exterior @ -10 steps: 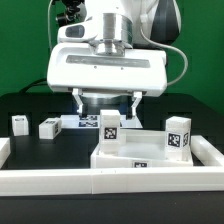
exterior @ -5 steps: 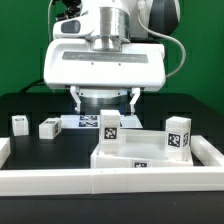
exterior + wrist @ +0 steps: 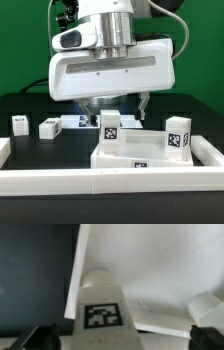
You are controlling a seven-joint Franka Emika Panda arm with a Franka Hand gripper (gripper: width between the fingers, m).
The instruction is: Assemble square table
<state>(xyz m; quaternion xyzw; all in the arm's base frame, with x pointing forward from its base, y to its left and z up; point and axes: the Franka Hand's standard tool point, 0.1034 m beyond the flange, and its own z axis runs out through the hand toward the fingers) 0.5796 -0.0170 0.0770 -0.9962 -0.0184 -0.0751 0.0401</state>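
In the exterior view the gripper point(image 3: 115, 105) hangs low over the far edge of the square tabletop point(image 3: 130, 160), which lies flat on the black table point(image 3: 25, 140) toward that view's right, just behind the border wall point(image 3: 60, 180). A tagged leg point(image 3: 109, 128) stands upright at the slab's near-left corner and a second leg point(image 3: 178, 135) at its right corner; I judge both to be seated in corner holes, which would explain why they stand so squarely. A loose leg point(image 3: 19, 123) and the other loose leg point(image 3: 48, 127) lie well apart from the slab on that view's left, near the marker board point(image 3: 85, 121), presumably waiting their turn. The jaws are spread wide with nothing gripped between the pads, probably so they can straddle the tagged leg to grip or turn it. From here, though, it is hard to judge how well they line up with it. The wrist view supplies that: the tagged leg point(image 3: 100, 308) stands between the dark fingertips point(image 3: 38, 336), nearer the left one, touching neither (a clear gap on both sides). It also shows the slab's bare white face point(image 3: 150, 269), with the second leg point(image 3: 205, 308) at the edge. What it cannot show is the loose legs or how high the hand sits.
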